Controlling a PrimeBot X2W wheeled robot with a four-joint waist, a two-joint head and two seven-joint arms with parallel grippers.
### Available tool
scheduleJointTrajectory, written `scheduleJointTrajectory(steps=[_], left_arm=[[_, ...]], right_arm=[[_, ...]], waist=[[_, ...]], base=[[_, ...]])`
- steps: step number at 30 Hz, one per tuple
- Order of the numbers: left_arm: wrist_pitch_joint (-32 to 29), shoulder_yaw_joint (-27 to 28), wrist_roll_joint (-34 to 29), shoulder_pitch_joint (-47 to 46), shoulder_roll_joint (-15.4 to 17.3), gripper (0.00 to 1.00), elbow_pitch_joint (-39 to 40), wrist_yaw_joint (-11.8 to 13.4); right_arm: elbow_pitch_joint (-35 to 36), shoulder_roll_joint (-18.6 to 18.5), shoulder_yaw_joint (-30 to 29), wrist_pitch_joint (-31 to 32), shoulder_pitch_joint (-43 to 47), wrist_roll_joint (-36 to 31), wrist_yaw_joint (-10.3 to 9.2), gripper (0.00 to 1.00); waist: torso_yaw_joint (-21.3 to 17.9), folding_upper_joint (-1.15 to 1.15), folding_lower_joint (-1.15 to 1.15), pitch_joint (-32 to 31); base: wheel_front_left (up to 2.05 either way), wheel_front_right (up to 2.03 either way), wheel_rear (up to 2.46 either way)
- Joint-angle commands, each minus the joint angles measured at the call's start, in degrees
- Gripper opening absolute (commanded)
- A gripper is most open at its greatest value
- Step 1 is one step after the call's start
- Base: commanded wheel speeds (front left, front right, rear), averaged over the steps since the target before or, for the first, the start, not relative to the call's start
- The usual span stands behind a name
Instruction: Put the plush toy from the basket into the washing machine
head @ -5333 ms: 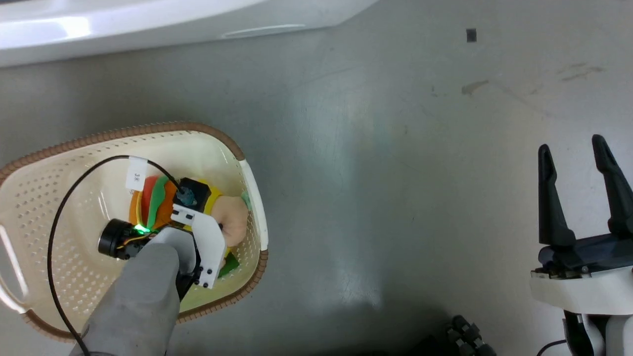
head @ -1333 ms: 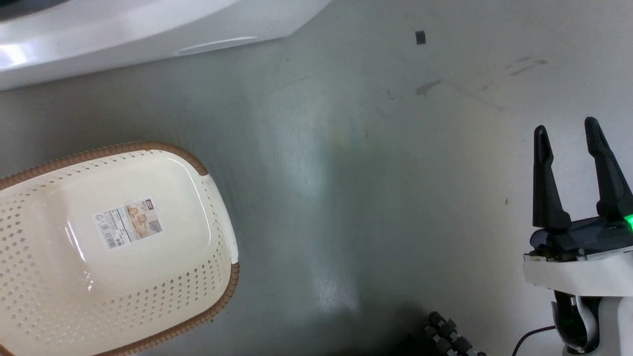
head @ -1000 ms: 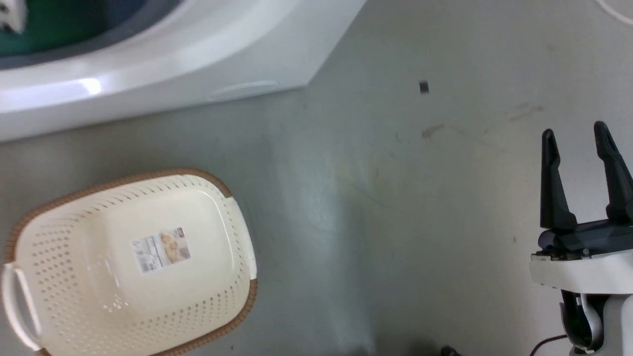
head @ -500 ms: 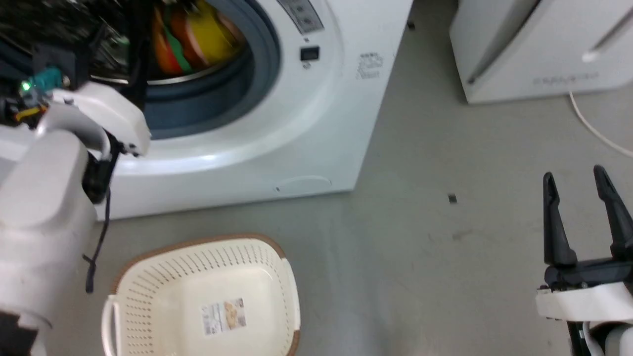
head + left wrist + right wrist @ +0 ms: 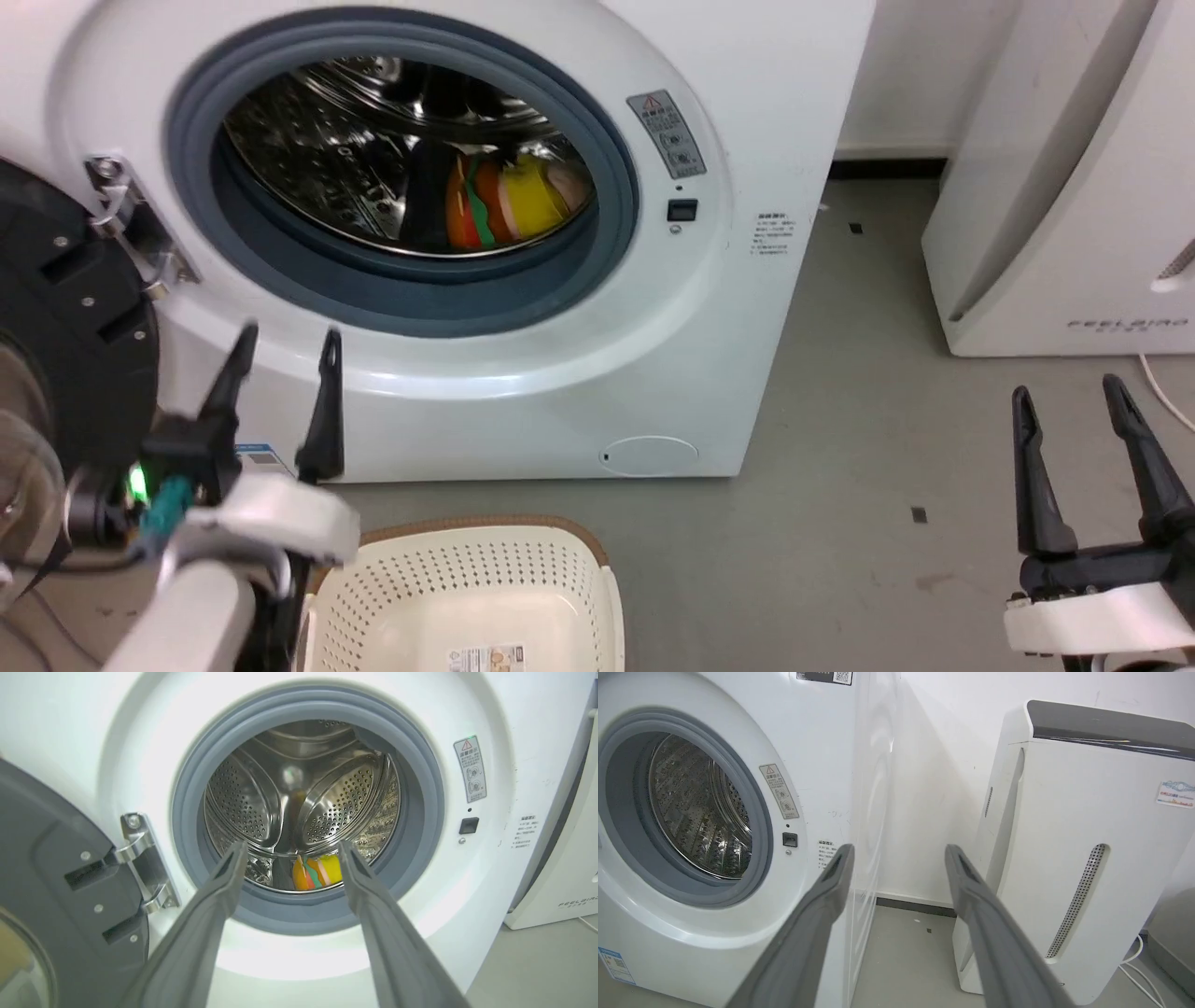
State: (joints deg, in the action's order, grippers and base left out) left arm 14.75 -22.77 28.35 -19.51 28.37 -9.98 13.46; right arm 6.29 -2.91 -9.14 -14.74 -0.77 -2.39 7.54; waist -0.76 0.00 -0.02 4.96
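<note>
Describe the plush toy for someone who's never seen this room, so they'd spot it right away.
Find the big white front-loading washing machine. Look through its grey-ringed opening into the shiny perforated drum; the plush toy lies at the bottom, toward the right. It is the only soft, brightly coloured thing there: orange, green and yellow against bare steel.

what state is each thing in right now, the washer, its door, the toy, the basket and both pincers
large white front-loading washing machine: round opening uncovered
black-rimmed glass door: swung open
small yellow and orange plush toy: lying inside the washing machine, ungripped
cream-white perforated plastic basket: on the floor, no toy in the part that shows
left pincer: open, empty, outside the opening
right pincer: open, empty
</note>
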Motion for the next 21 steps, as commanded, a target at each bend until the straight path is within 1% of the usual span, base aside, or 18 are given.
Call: scheduleJointTrajectory(steps=[1, 4, 10, 12, 21], left_arm=[[0.2, 0.8, 0.5, 2.9, -0.7, 1.00, 1.1, 0.8], [0.2, 2.2, 1.0, 8.7, -1.9, 1.00, 2.9, 2.2], [0.2, 4.3, -1.7, 16.8, -4.8, 1.00, 5.6, 3.6], [0.2, 5.5, -2.6, 19.0, -6.3, 1.00, 6.6, 3.4], [0.2, 7.9, -9.6, 23.9, -9.4, 1.00, 9.4, 1.0]], right_arm=[[-0.2, 0.0, 0.2, -0.3, 1.2, 0.5, -0.05, 1.00], [-0.7, 0.0, 1.5, -0.3, 1.9, 1.0, -0.05, 1.00], [-1.1, 0.0, 2.2, -0.3, 3.4, 1.4, -0.05, 1.00], [-1.3, 0.0, 2.2, -0.3, 4.0, 1.6, -0.05, 1.00], [-2.0, 0.0, 2.7, -0.3, 5.5, 1.6, -0.05, 1.00]], waist=[[0.7, 0.00, 0.02, -1.1], [1.0, 0.00, 0.02, -2.0], [1.8, 0.00, 0.02, -3.6], [2.0, 0.00, 0.02, -3.9], [2.5, 0.00, 0.02, -4.5]], base=[[0.00, 0.00, 0.00], [0.00, 0.00, 0.00], [0.00, 0.00, 0.00], [0.00, 0.00, 0.00], [0.00, 0.00, 0.00]])
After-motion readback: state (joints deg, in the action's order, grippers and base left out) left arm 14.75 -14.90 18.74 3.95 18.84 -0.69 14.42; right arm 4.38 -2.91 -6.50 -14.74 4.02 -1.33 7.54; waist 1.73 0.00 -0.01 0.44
